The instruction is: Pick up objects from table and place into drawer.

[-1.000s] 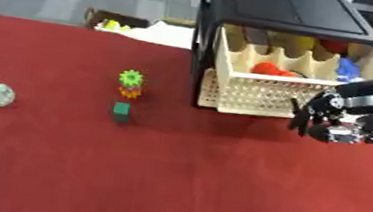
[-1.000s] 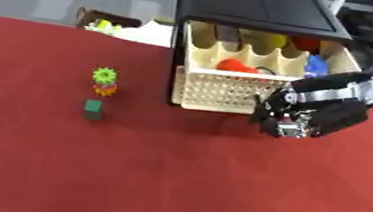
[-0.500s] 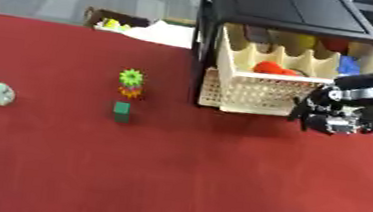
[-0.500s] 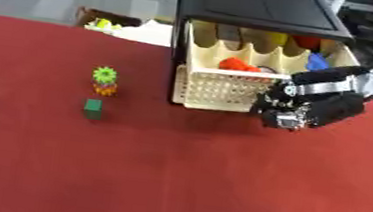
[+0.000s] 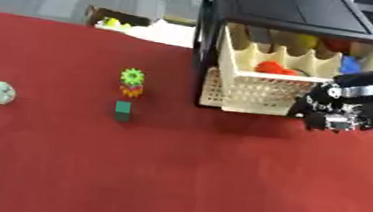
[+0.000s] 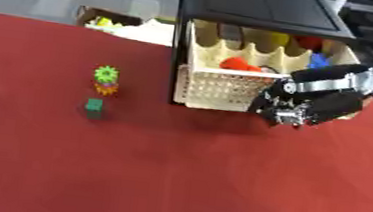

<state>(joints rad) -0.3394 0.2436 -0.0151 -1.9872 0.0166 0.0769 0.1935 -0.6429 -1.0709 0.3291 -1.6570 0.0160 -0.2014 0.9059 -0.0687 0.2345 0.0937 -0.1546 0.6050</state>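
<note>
Biggest thing in view is the red table [image 5: 173,177], and sitting at the upper right of the frame is the black cabinet [image 5: 289,11] with its cream drawer [image 5: 258,88] pulled open, already holding red, yellow and blue bits. The right hand [image 6: 300,108] is parked right at the drawer's front lower corner, and honestly I can't tell whether the fingers are clenched on something or just curled empty, it's all dark there. My worry: if it is carrying anything, it looks lower than the drawer's rim, so it could bump the lattice front and shove the drawer shut, or drop the piece on the table. The leftovers sit well apart at centre left: a green gear [image 5: 133,76] stacked on something orange, a dark green block [image 5: 122,111] just below it, and a pale roundish lump [image 5: 1,92] near the left edge. The right eye view shows more of the forearm and some silver gear at the right edge; the left eye view shows a dark shape at far left, maybe the other hand, can't say.
</note>
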